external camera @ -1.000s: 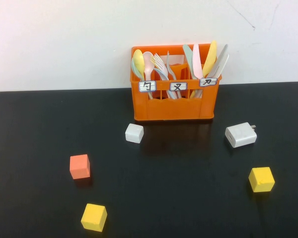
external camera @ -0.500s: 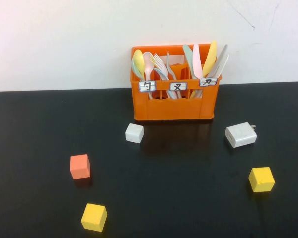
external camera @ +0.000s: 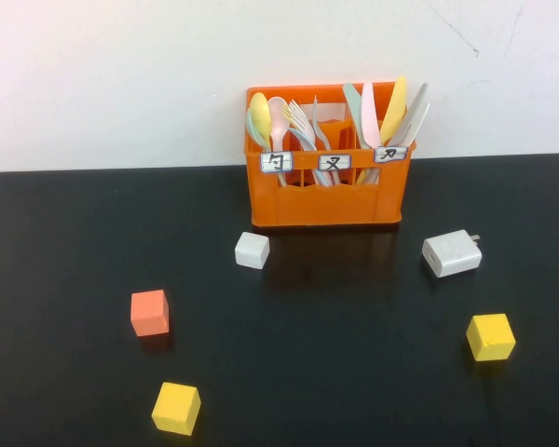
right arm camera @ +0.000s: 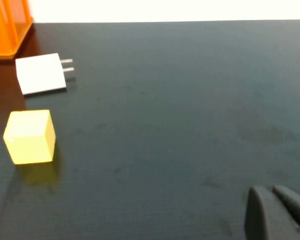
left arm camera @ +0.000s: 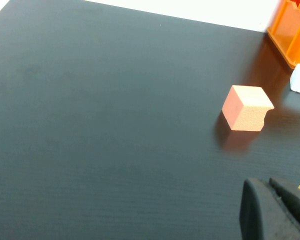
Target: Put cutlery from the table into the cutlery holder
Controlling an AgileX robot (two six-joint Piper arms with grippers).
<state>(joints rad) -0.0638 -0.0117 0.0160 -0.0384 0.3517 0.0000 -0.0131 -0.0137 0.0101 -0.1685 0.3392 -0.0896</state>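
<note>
So the orange holder (external camera: 328,158) sits at the back of the black surface (external camera: 354,372), right by the wall. All the cutlery is already standing up in it: spoons in the left compartment, forks in the middle, knives on the right. The mint spoon (external camera: 253,127) is in the left one, tucked beside a yellow spoon (external camera: 260,111) and a pink one (external camera: 279,114). The grey knife (external camera: 413,114) leans out of the right compartment with the yellow knife (external camera: 393,108) next to it.

Loose stuff on the surface: a white cube (external camera: 252,250) just in front of the holder's left corner, a white charger (external camera: 451,252) off to the right, an orange cube (external camera: 149,313) on the left, and two yellow cubes, one front left (external camera: 176,408) and one on the right (external camera: 490,336).

Left end effector (left arm camera: 276,210) only shows as a dark tip in its wrist view, held well above the surface, short of the orange cube. Right end effector (right arm camera: 275,212) is the same deal, well apart from the right yellow cube and charger. Both are clenched, holding nothing.
</note>
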